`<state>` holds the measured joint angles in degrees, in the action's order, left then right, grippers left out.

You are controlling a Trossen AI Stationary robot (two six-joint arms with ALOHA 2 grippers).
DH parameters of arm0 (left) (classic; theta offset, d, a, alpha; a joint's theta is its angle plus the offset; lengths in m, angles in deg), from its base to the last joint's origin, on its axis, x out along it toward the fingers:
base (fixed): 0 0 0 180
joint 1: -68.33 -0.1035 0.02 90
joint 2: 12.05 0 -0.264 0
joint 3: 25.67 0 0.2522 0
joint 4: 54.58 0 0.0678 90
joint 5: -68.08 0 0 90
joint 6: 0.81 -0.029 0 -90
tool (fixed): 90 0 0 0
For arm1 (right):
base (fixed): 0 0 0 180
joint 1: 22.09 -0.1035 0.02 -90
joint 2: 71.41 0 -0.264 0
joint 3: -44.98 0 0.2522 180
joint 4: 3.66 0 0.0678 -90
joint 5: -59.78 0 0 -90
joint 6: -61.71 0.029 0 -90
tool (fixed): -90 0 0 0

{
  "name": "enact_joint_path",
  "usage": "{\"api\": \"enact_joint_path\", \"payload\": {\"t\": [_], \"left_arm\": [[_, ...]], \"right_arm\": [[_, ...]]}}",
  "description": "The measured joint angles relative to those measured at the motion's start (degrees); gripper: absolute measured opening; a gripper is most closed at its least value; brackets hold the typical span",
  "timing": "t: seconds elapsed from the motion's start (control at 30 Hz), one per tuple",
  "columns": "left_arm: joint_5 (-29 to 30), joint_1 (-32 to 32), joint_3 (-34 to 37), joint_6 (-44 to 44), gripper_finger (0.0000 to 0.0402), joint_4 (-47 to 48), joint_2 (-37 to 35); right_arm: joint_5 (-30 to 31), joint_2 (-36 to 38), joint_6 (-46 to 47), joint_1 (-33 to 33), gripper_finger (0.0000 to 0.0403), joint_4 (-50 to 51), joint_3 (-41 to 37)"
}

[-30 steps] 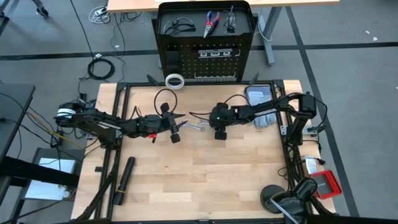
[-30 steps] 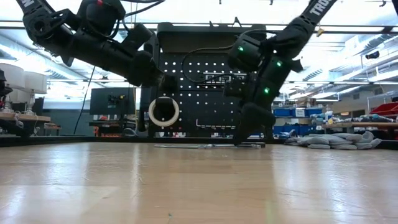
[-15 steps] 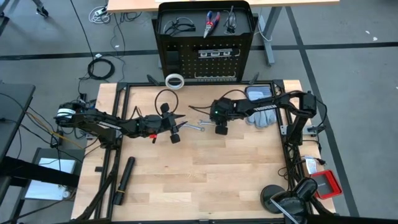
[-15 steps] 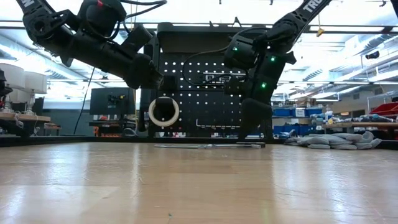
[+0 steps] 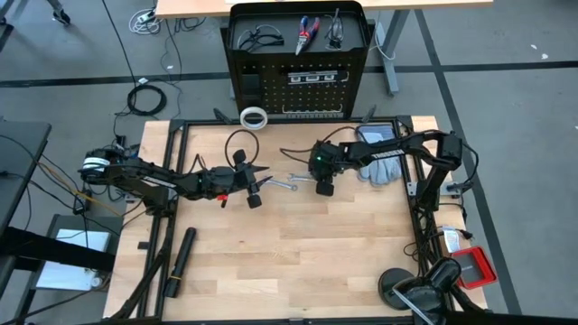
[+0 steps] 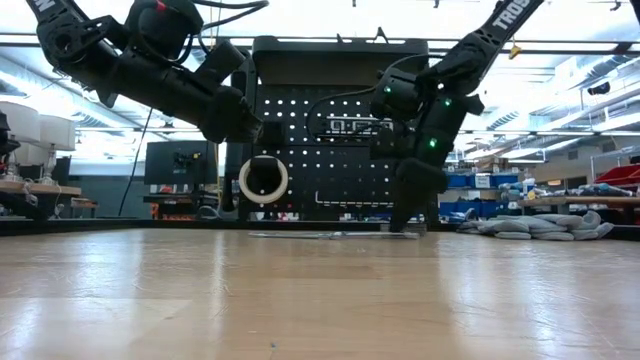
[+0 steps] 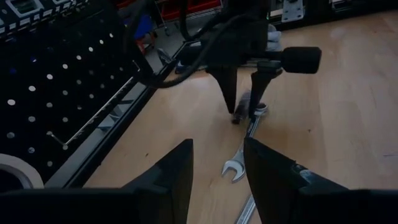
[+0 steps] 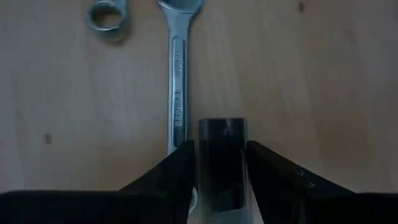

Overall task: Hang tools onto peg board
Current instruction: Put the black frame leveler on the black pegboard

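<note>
Two silver wrenches lie flat mid-table, one [image 5: 287, 181] [image 8: 177, 81] [image 7: 245, 146] longer, the other showing its ring end [image 8: 107, 15]. My right gripper [image 8: 221, 146] [image 5: 322, 181] [image 7: 244, 112] points steeply down right beside the long wrench, a small black block [image 8: 222, 134] filling its gap. My left gripper [image 7: 217, 146] [image 5: 262, 179] hovers open, left of the wrenches. The peg board [image 5: 298, 90] stands at the far edge, bearing pliers [image 5: 307, 32], glasses [image 5: 256, 38], a strip with white squares [image 5: 312, 78] and a white tape ring [image 5: 255, 117]. My right gripper has the small black block between its two fingers; the block's sides [image 8: 202, 155] meet both fingers and its end sticks out past the tips. The fingers come from above, slanting down. Whether the block rests on the table, I cannot tell.
A long black cylinder [image 5: 179, 262] lies near the table's left front. Grey cloth [image 5: 381, 168] and a flat grey case [image 5: 375, 137] sit at the far right. Black rails [image 5: 172, 181] frame the table top. Bare wood stretches across the near half.
My right gripper has shifted a little to the right and turned at the wrist, staying low by the wrenches. The wrenches have not moved.
</note>
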<state>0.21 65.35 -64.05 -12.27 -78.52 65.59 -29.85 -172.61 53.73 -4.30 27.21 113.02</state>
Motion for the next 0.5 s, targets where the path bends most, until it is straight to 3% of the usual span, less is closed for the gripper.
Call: {"api": "enact_joint_path", "payload": {"t": [0.33,0.5], "left_arm": [[-1.5,0.0,0.0,0.0,0.0147,0.0,0.0],[-1.5,0.0,0.0,0.0,0.0147,0.0,0.0]], "right_arm": [[-2.7,-0.3,0.2,0.7,0.0191,-2.0,-2.0],[-0.6,-0.3,0.0,0.5,0.0166,-2.0,-2.0]]}}
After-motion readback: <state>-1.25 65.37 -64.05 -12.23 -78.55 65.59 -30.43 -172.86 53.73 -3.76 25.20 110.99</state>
